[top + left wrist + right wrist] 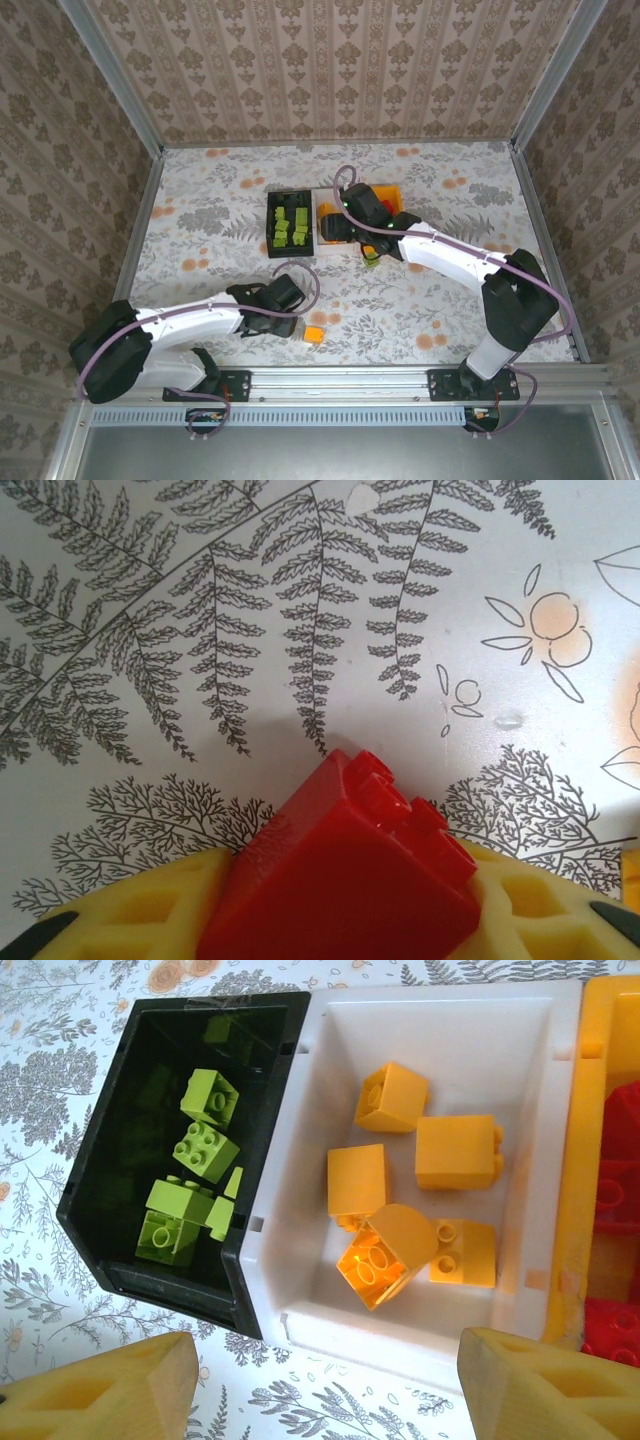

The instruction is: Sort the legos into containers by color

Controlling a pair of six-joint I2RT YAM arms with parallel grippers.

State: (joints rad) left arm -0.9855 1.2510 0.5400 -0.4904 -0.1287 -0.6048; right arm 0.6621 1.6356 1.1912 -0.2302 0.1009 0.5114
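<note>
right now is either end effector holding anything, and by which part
The left end effector clamps a red lego across two opposite sides, studs exposed. The right end effector is open, empty.

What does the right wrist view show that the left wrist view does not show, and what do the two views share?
Right wrist view: the black bin with lime green legos, the white bin with orange legos, the orange-yellow bin with red legos, and the open, empty right tool. Left wrist view: the left tool shut on one red lego. Both: yellow fingers and the leaf-patterned tablecloth.
</note>
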